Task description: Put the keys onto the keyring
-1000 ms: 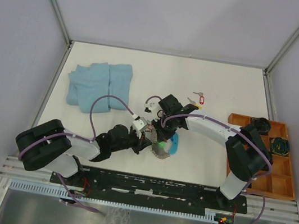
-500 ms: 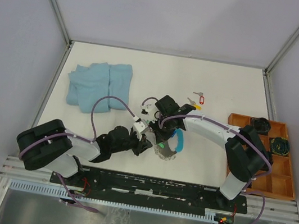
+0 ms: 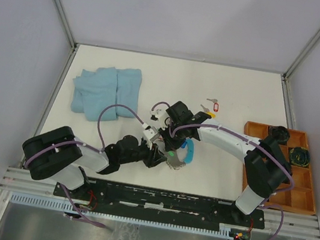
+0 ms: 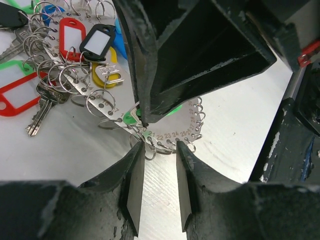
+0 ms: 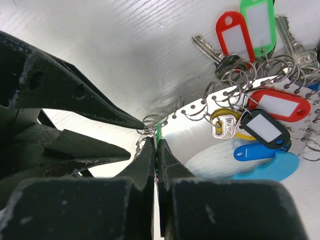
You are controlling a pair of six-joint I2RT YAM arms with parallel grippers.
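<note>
Right claw (image 5: pixel 155 141) tight on green tag (image 5: pixel 158 130)

1 keyring disc (image 5: pixel 197 144). At disc, R-wrist view: red tags (image 5: pixel 277 104) x2, black tag (image 5: pixel 265 128) x1, blue tag (image 5: pixel 252 151) x1, yellow tag (image 5: pixel 216 117) x1, green tags (image 5: pixel 257 20) x2 (one just a sliver). Beyond disc: approx 2 loose keys (image 3: pixel 212 107). Left of disc: 1 blue cloth (image 3: pixel 105 90). Right of disc: 1 orange tray (image 3: pixel 302 200) w/ 2 dark items (image 3: pixel 299 156).

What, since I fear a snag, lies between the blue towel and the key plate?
Top view: the left arm's wrist and its purple cable cross between towel and plate.
</note>
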